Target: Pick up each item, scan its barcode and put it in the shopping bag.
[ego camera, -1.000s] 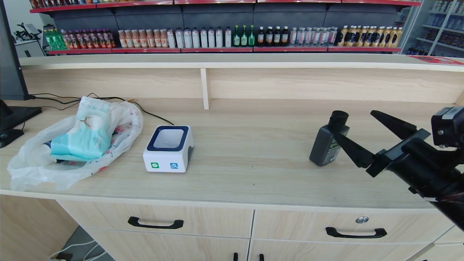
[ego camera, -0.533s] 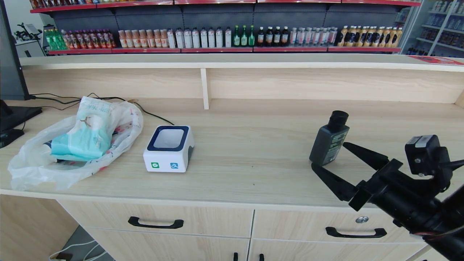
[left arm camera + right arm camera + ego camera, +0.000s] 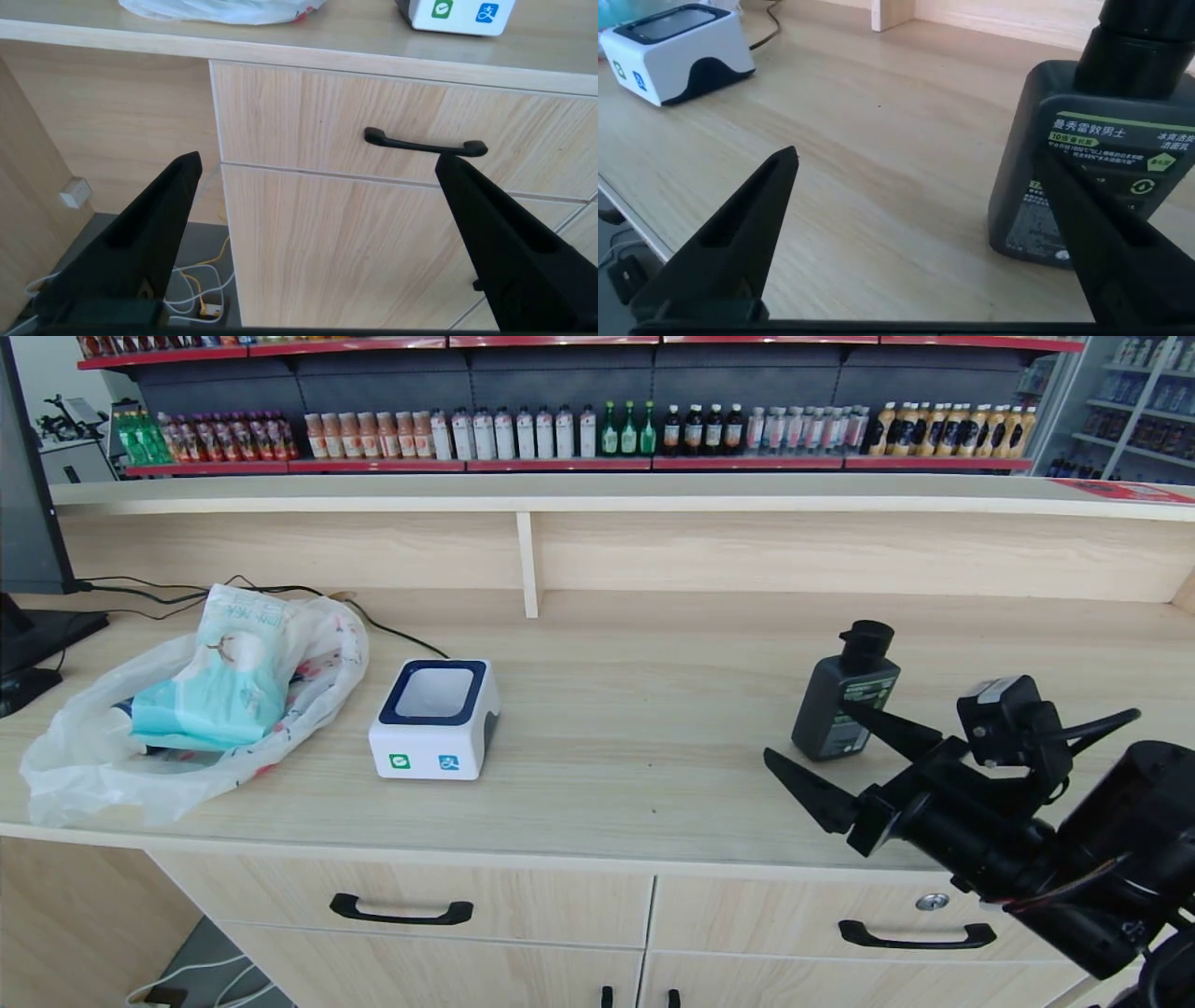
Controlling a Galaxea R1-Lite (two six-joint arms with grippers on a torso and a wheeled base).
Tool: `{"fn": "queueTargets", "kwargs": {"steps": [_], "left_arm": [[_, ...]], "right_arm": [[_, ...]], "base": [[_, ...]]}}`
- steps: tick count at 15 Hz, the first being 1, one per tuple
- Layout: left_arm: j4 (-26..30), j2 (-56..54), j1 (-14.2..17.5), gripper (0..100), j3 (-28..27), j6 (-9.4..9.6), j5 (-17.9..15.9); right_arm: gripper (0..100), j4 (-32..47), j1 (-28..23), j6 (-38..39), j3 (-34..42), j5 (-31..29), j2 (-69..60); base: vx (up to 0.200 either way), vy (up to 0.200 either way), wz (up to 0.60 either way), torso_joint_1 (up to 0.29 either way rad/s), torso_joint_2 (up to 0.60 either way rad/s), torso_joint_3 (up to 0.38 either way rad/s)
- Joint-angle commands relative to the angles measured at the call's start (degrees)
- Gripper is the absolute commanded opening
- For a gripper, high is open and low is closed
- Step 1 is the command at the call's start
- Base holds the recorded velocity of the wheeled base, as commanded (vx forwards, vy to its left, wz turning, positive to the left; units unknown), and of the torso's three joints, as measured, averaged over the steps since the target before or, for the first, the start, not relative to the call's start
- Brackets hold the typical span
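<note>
A dark grey bottle with a black cap stands upright at the right of the wooden counter. My right gripper is open at counter level just in front of it, its far finger crossing the bottle's lower part. In the right wrist view the bottle stands by one finger, partly outside the right gripper's gap. The white shopping bag lies at the left with a teal package inside. The white scanner sits beside it. My left gripper hangs open below the counter, facing the drawers.
A raised wooden ledge runs along the counter's back. A monitor base and cables occupy the far left. Drawers with black handles lie under the front edge. Bare counter stretches between the scanner and the bottle.
My right gripper has dropped from beside the bottle's top to counter level and swung left, in front of the bottle. The bottle has turned slightly.
</note>
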Motion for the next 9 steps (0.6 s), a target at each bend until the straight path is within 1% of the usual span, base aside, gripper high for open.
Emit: {"fn": "queueTargets", "kwargs": {"steps": [1,5,9], "left_arm": [[0.0,0.0,0.0,100,0.0,0.02,0.0],[0.0,0.0,0.0,100,0.0,0.02,0.0],[0.0,0.0,0.0,100,0.0,0.02,0.0]], "right_arm": [[100,-0.1,-0.3,0.0,0.1,0.0,0.5],[100,-0.1,-1.3,0.2,-0.9,0.0,1.2],[100,-0.1,-0.7,0.1,-1.4,0.1,2.0]], "base": [[0.000,0.000,0.00,0.000,0.00,0.000],[0.000,0.000,0.00,0.000,0.00,0.000],[0.000,0.000,0.00,0.000,0.00,0.000]]}}
